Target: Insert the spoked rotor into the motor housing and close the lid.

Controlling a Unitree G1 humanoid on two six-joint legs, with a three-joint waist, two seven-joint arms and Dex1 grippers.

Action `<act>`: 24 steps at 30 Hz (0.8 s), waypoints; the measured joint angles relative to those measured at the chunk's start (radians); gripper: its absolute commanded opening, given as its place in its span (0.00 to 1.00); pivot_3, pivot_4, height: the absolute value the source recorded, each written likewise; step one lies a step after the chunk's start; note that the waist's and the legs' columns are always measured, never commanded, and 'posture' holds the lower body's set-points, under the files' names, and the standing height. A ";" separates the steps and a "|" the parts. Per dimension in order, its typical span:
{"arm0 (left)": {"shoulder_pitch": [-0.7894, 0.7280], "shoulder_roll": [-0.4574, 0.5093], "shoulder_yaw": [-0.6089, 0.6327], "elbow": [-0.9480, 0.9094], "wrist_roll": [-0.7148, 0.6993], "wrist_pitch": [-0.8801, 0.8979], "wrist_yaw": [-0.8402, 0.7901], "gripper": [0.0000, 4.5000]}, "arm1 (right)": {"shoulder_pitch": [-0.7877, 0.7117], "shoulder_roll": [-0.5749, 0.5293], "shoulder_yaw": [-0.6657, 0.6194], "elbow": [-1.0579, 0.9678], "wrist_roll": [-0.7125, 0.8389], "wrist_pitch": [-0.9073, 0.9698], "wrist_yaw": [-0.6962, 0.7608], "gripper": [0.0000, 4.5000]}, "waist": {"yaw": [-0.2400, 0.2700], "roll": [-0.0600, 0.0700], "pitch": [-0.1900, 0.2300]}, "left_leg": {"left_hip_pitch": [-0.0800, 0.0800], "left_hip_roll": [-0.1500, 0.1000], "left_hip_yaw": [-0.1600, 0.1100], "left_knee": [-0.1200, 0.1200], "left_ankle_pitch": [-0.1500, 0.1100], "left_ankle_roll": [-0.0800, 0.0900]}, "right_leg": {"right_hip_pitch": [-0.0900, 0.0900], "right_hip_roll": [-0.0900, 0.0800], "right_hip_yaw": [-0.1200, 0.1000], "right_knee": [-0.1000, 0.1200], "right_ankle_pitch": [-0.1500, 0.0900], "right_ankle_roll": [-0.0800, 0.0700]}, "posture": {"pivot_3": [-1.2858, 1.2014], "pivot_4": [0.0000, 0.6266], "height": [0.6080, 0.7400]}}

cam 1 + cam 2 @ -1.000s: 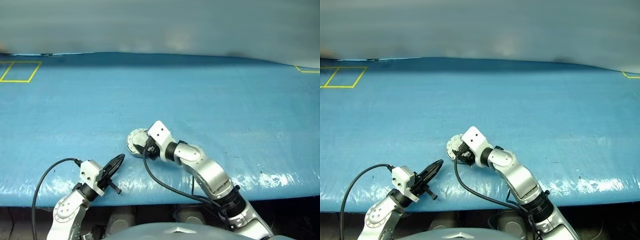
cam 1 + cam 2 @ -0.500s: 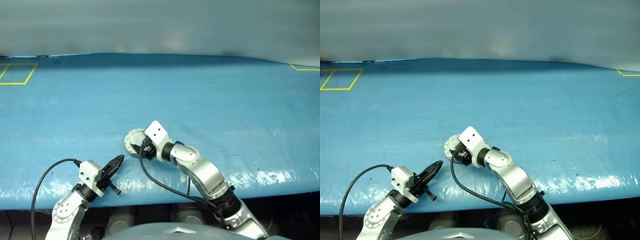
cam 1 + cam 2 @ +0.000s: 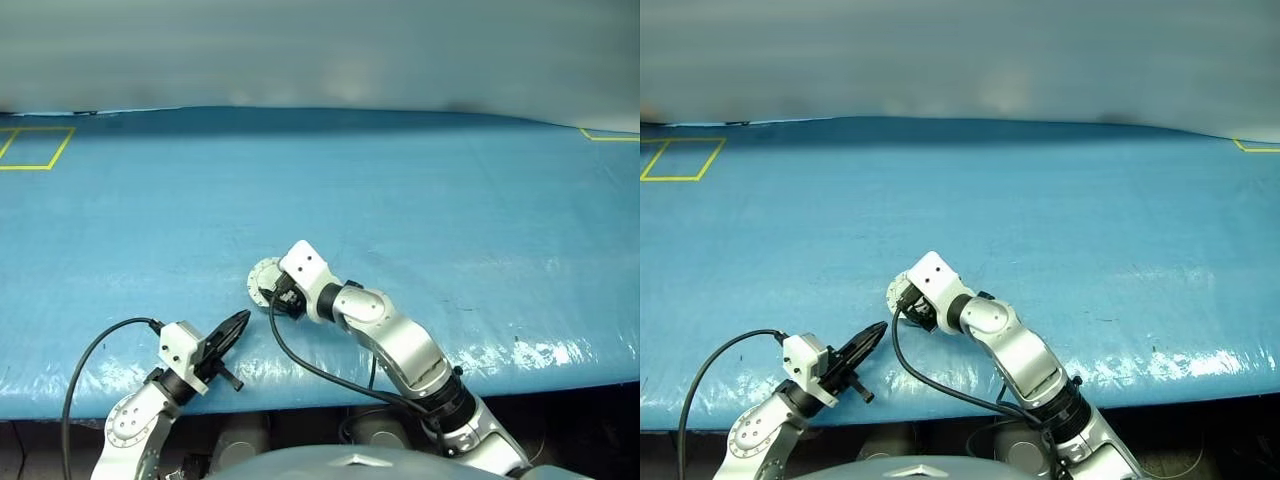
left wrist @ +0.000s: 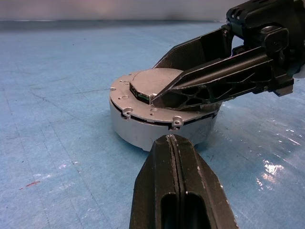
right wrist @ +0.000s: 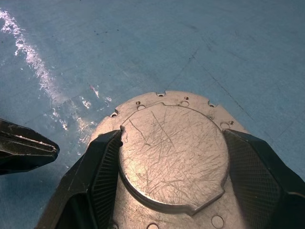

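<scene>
Motor housing (image 4: pixel 143 131) sits on the blue table (image 3: pixel 450 200), near its front edge. Lid (image 5: pixel 174 152) is down on the housing, plain outer face with raised centre circle up; rotor is presumably enclosed, cannot confirm. Right gripper (image 5: pixel 172 157) lies over the lid, fingers (image 5: pixel 102 167) spread to either side of the raised circle, apparently touching its edge, likely to press or seat it. Left gripper (image 4: pixel 176 143) is just beside the housing wall, tips pressed together, holding nothing, likely a brace against sliding.
</scene>
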 measured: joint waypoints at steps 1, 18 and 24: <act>0.001 0.000 0.000 0.000 0.000 0.000 0.000 0.00 | -0.001 -0.001 0.001 0.000 -0.001 0.000 0.000 0.67 | 0.000 0.000 0.000 | 0.000 0.000 0.000 0.000 0.000 0.000 | 0.000 0.000 0.000 0.000 0.000 0.000 | 0.52 0.24 1.00; 0.003 0.000 -0.007 0.000 0.000 0.013 0.001 0.00 | 0.005 -0.001 0.023 -0.001 -0.021 0.003 -0.025 0.67 | 0.000 0.000 0.000 | 0.000 0.000 0.000 0.000 0.000 0.000 | 0.000 0.000 0.000 0.000 -0.002 -0.003 | 0.52 0.24 1.00; 0.003 0.000 -0.007 0.000 0.000 0.013 0.001 0.00 | 0.014 -0.022 0.041 0.012 -0.047 -0.051 -0.027 0.67 | 0.000 0.000 0.000 | 0.000 0.000 0.000 0.000 0.000 0.000 | 0.000 0.000 0.000 0.000 -0.002 -0.003 | 0.52 0.24 1.00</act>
